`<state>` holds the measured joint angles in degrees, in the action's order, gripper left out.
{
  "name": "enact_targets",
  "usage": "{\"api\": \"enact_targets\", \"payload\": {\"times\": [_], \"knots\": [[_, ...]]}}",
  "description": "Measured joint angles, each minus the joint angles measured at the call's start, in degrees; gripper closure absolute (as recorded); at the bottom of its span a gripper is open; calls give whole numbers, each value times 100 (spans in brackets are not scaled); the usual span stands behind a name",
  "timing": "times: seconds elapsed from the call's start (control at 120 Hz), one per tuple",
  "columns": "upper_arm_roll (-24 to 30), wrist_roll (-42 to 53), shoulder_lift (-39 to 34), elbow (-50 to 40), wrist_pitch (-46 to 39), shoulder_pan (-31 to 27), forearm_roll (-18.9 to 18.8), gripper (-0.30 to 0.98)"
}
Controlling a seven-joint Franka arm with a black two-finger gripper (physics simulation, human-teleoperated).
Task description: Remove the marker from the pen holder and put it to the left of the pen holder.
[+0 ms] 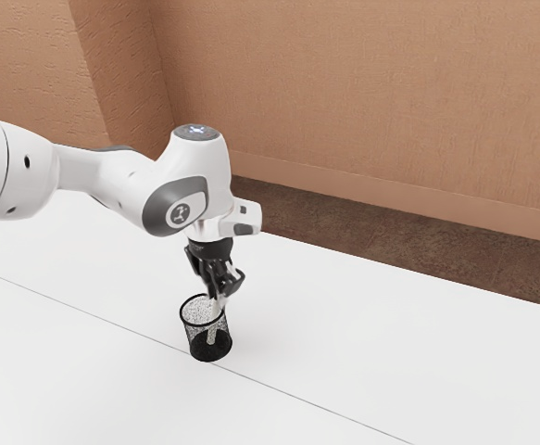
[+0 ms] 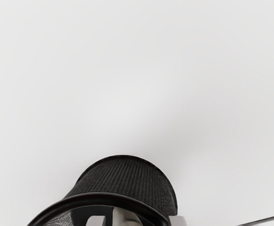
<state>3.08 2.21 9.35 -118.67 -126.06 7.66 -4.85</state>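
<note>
Worktop (image 1: pixel 390 343): the pen holder is being supported well in from the far edge, near the seam, so free surface is probably being offered for the marker.
Arm (image 1: pixel 216 176): is being poised above the holder, presumably for an upward pull.
Pen holder (image 2: pixel 122 181): is being borne upright on its base.
Jaws: are being held apart at the mouth, astride the marker, likely for closing on it.
Marker (image 1: pixel 211 334): is being propped steeply inside the holder, its upper end being presented for grasping.

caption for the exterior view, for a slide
Gripper poised over a mesh pen holder, marker inside
</note>
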Motion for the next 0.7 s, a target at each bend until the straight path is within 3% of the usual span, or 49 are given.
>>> {"api": "enact_targets", "payload": {"times": [0.3,0.7], "knots": [[0,-41,-76,-4,2,-7,-98,75],[-218,-286,-1328,243,734,-21,-443,78]]}}
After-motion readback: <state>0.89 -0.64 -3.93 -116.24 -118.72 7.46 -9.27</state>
